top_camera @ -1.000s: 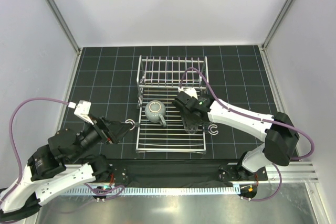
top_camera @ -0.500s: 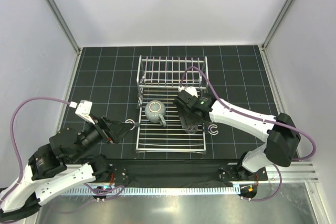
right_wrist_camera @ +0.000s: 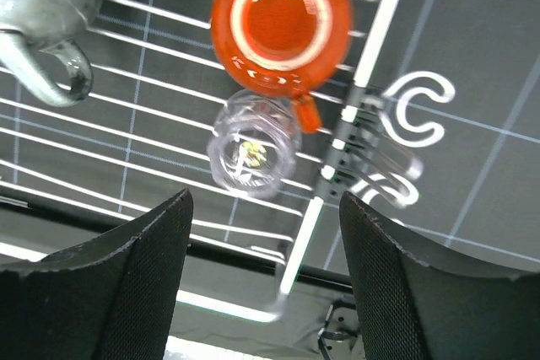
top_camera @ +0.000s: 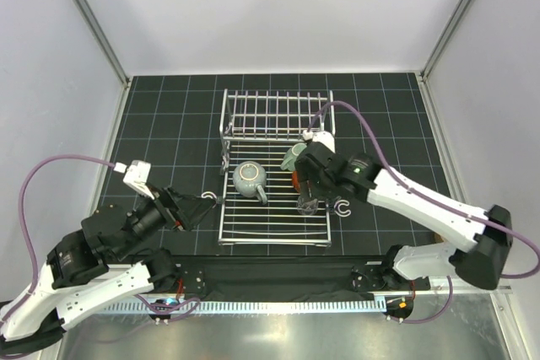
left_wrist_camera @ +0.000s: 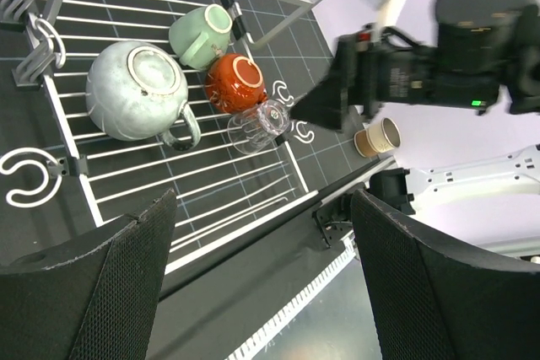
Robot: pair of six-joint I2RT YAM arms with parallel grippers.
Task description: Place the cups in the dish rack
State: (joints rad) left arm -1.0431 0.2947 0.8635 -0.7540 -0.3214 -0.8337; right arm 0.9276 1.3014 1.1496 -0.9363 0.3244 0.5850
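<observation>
**Left wrist view: last cup outside the rack**

Grey-green mug (left_wrist_camera: 139,90), mint-green mug (left_wrist_camera: 200,34), orange mug (left_wrist_camera: 237,82) and clear glass (left_wrist_camera: 257,124) sit on the dish rack (left_wrist_camera: 245,230). The cream tumbler (left_wrist_camera: 377,136) stands upright, mouth up, on the mat (left_wrist_camera: 314,40) just right of it, beneath the right arm (left_wrist_camera: 472,65). Right gripper (right_wrist_camera: 264,208) hangs over the glass, jaws apart, empty. Left gripper (left_wrist_camera: 263,200), likewise open and empty, lies near-left, well farther off.

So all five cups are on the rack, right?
Not quite. Only four are on the rack. The cream cup stands on the table beside it, as the left wrist view shows.
</observation>
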